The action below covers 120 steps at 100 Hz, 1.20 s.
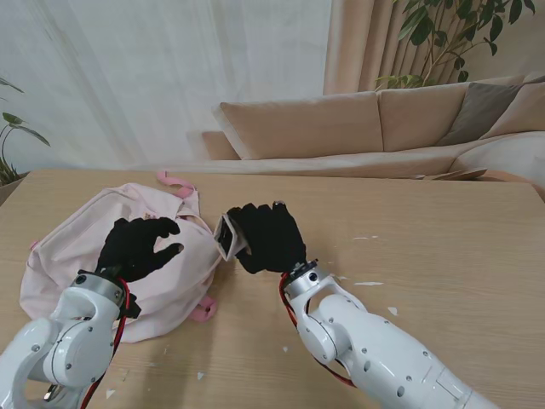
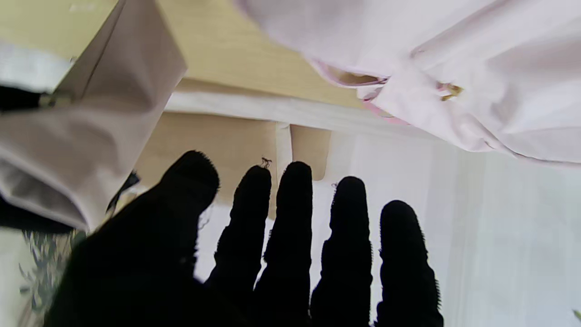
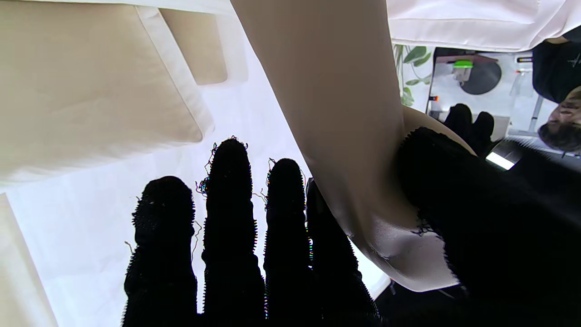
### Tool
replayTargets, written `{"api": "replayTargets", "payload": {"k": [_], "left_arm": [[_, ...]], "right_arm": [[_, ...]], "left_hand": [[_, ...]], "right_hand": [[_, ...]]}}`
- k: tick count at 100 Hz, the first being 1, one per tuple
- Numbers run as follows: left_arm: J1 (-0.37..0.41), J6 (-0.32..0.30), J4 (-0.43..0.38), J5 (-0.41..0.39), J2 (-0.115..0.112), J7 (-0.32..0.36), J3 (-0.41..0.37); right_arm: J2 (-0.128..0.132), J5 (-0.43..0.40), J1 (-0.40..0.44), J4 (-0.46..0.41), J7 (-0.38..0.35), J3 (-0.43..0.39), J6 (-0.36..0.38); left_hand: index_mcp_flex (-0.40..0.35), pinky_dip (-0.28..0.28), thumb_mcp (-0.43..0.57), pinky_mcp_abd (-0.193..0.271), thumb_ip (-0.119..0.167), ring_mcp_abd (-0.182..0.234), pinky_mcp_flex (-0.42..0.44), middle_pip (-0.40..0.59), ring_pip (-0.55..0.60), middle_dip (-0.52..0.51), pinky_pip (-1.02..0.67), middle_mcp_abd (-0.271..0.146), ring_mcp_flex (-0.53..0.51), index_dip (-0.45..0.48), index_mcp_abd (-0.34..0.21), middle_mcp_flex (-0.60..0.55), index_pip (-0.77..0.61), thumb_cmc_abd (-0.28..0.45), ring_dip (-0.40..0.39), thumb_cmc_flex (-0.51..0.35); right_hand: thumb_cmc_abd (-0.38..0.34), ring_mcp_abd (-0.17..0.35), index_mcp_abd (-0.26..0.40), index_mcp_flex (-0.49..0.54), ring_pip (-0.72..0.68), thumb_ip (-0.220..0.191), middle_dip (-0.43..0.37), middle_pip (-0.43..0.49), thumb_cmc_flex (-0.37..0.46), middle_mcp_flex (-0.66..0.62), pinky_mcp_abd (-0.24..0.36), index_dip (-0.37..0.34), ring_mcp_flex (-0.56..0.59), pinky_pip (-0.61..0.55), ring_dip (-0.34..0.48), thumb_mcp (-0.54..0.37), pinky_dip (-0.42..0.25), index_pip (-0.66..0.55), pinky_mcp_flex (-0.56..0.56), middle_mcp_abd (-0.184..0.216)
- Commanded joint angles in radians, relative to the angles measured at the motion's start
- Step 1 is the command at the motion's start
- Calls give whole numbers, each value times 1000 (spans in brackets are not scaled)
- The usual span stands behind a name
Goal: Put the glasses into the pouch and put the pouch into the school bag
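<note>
The stand view is read from left to right. At the left a pink school bag (image 1: 77,247) is seen lying flat on the wooden table (image 1: 443,256), its handle loop at the far end. The left hand (image 1: 136,247) is held over the bag's right part, fingers spread and curled, with nothing grasped; whether it touches the fabric cannot be told. In the left wrist view the bag's pale fabric and a seam with a small gold fitting, probably a zip pull, are shown beyond the spread fingers (image 2: 295,218). Whether the bag's mouth is open cannot be made out.

Just right of the bag's right edge, a beige pouch (image 1: 228,236) is held in the right hand (image 1: 268,239), pinched between thumb and fingers, as is confirmed by the right wrist view, where the pouch (image 3: 336,113) is pressed under the thumb. The glasses are not seen in any view; it is judged that they are already inside the pouch.

The coming move is judged to turn on this: the bag lies left of the pouch-bearing right hand, and the pouch's long axis is tilted, its visible end pointed left toward the bag. The left hand is nearer the bag, so an opening would be held by it.
</note>
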<state>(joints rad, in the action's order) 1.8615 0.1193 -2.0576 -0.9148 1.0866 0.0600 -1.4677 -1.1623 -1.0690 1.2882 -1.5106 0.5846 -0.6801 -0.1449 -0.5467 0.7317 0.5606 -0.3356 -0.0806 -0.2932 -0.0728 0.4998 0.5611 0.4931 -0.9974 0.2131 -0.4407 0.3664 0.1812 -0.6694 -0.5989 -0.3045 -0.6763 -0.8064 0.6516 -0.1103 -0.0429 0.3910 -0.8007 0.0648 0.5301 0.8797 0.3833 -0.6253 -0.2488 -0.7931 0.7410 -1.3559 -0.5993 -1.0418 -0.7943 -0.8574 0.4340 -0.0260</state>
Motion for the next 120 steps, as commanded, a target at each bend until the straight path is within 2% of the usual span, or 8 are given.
{"api": "replayTargets", "payload": {"k": [1, 31, 47, 65, 90, 103, 115, 120], "left_arm": [[35, -15, -9, -21, -7, 35, -5], [123, -47, -7, -322, -30, 120, -5], [133, -25, 27, -415, -35, 124, 25], [121, -3, 57, -456, -40, 160, 57], [87, 53, 101, -465, -39, 126, 94], [81, 73, 108, -406, -33, 56, 91], [76, 81, 104, -350, -28, 47, 83], [74, 85, 103, -324, -26, 42, 81]], "right_arm": [[3, -5, 11, -12, -14, -5, -3], [5, -2, 35, -28, -13, -32, -5], [7, -5, 40, -31, -14, -37, -3], [9, -8, 45, -34, -13, -41, -3], [10, -9, 50, -34, -13, -45, -1], [11, -10, 52, -33, -12, -48, 0], [10, -7, 52, -31, -10, -47, 1], [10, -8, 51, -29, -8, -46, 1]], "left_hand": [[62, -26, 66, 33, 6, 30, 35, -41, -63, -26, 70, -22, 56, -18, 0, 67, 57, -36, 36, 77], [247, -34, 55, 66, -23, 78, 93, -130, -229, -78, 314, -64, 178, -61, -8, 269, 177, -110, 90, 262], [289, -21, 78, 70, -26, 81, 88, -139, -247, -82, 337, -74, 177, -68, -7, 298, 205, -122, 88, 277], [314, -16, 91, 77, -25, 86, 82, -140, -255, -83, 353, -84, 176, -67, -8, 319, 213, -129, 85, 271], [281, 22, 130, 82, 7, 81, 32, -101, -203, -73, 309, -89, 111, -36, -19, 266, 151, -55, 56, 65], [203, 19, 3, 71, 10, 66, 12, -74, -144, -70, 231, -73, 60, -39, -24, 182, 105, 56, 44, -80], [135, 4, -126, 66, 8, 54, 5, -67, -114, -69, 180, -60, 41, -33, -29, 130, 85, 134, 45, -184], [120, -9, -228, 64, 3, 47, 3, -66, -105, -67, 161, -44, 35, -33, -29, 118, 83, 153, 48, -259]], "right_hand": [[-33, -6, 20, 31, 12, -26, 0, 1, 29, -15, 0, -9, 11, -4, 7, -47, -11, -22, 2, 11], [-33, -8, 18, 30, 11, -26, 0, 1, 30, -14, -1, -8, 8, -3, 7, -46, -10, -21, 1, 10], [-33, -7, 18, 31, 12, -26, 0, 0, 30, -13, -1, -8, 8, -3, 7, -46, -10, -21, 0, 8], [-33, -7, 18, 32, 11, -26, 0, 0, 30, -14, -2, -8, 10, -4, 7, -46, -10, -22, 2, 10], [-34, -7, 18, 32, 11, -26, 0, 1, 31, -15, -2, -8, 9, -4, 7, -46, -10, -22, 2, 9], [-35, -7, 18, 31, 11, -26, 0, 0, 31, -13, -2, -7, 9, -4, 7, -47, -10, -22, 1, 9], [-36, -7, 19, 33, 10, -26, 0, 1, 30, -15, -2, -8, 9, -4, 7, -46, -10, -23, 2, 10], [-36, -6, 19, 32, 10, -26, 0, 1, 30, -14, -1, -8, 10, -5, 7, -46, -10, -23, 2, 11]]}}
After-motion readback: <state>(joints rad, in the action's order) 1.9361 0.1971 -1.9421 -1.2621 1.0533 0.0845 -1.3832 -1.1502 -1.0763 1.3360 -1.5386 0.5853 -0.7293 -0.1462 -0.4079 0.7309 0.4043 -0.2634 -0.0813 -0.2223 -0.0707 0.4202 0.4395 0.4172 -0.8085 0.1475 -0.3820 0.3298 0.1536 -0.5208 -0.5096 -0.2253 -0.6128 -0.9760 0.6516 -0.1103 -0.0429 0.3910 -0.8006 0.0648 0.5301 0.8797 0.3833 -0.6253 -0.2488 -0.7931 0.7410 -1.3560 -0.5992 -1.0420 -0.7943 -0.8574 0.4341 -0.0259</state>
